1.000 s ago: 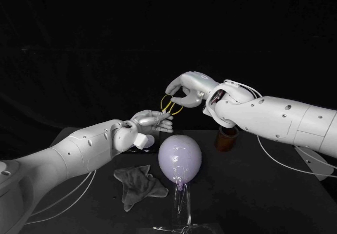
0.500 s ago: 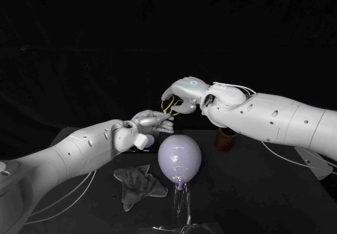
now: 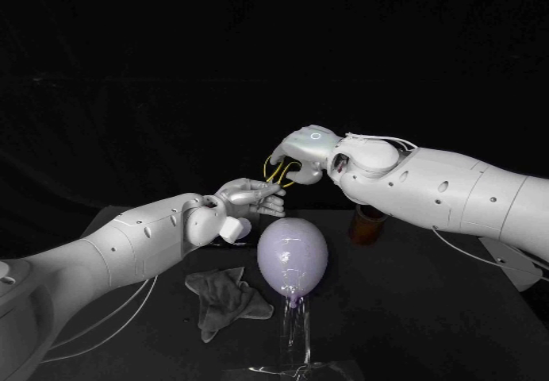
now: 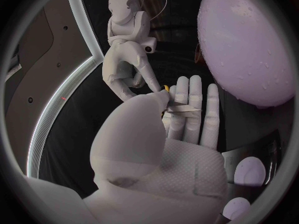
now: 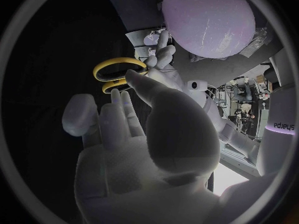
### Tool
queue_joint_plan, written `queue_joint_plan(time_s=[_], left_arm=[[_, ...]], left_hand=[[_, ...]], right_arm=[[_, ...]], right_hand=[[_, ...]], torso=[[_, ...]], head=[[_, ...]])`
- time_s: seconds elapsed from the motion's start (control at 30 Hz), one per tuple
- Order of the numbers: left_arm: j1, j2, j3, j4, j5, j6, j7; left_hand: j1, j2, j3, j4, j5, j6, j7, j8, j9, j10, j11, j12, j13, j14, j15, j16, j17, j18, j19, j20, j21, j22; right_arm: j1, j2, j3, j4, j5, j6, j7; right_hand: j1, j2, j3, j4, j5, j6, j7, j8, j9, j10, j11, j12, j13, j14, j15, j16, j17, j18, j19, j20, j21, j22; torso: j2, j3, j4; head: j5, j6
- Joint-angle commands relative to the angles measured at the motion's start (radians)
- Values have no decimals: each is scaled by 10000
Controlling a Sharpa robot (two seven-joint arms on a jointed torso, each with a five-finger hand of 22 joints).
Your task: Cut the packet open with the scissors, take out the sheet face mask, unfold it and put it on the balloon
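Note:
Yellow-handled scissors (image 3: 277,172) hang in the air behind the balloon, between both hands. My left hand (image 3: 246,198) pinches the silver blades (image 4: 177,107) between thumb and fingers. My right hand (image 3: 303,151) comes from above with its thumb and fingers at the yellow handle loops (image 5: 115,69) and holds them. The lilac balloon (image 3: 293,252) stands upright on a clear stand (image 3: 297,341) at the table's middle. A crumpled grey cloth lies on the table left of the balloon.
A brown cylinder (image 3: 366,228) stands on the table behind the balloon, under my right arm. A shiny dark flat thing (image 4: 249,154) lies below my left hand. The table's left edge (image 3: 109,218) runs near my left forearm.
My right hand has turned over the scissor handles and moved a little lower. The left hand and the scissors have stayed in place.

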Motion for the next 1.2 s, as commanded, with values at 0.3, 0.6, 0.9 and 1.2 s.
queue_joint_plan(time_s=[0.3,0.6,0.9,1.2], left_arm=[[14,42,13,99,-206,328,94],[12,64,14,227,-455,454,147],[12,41,18,365,-681,463,220],[12,0,31,513,-852,401,327]], left_hand=[[41,15,101,-92,32,44,15,34,21,115,-60,30,14,0,-49,45,15,110,14,-24,16,-1],[53,9,107,-108,32,39,18,37,32,118,-60,27,15,1,-51,47,23,108,25,-23,22,1],[62,4,111,-121,32,30,22,37,40,117,-59,23,15,-2,-52,46,29,104,31,-19,25,2],[70,1,114,-131,31,24,23,37,46,115,-57,19,14,-6,-51,45,34,102,36,-17,28,3]], right_arm=[[-68,103,-21,-136,-516,595,-260],[-181,271,-50,-287,-585,649,-184],[-235,405,-80,-361,-647,714,-86],[-257,472,-108,-531,-665,1035,-60]], right_hand=[[54,29,-143,55,-299,95,-30,29,25,179,-28,49,5,245,-73,-12,-45,144,9,-43,-106,-35],[114,119,-105,79,-340,227,-63,93,48,388,-53,91,15,250,-67,-15,-65,151,-6,-37,-171,-65],[230,229,71,56,-421,322,-158,131,56,490,-144,56,-2,243,-195,-50,-132,167,-14,-109,-227,-76],[174,379,518,157,-432,591,-15,247,94,1123,-25,168,2,246,-45,-59,-165,122,78,-68,-164,71]], torso=[[-1,-3,5],[-1,-12,-1],[-6,-6,2],[4,-2,-1]], head=[[-20,30],[-36,34],[-84,35],[-129,42]])
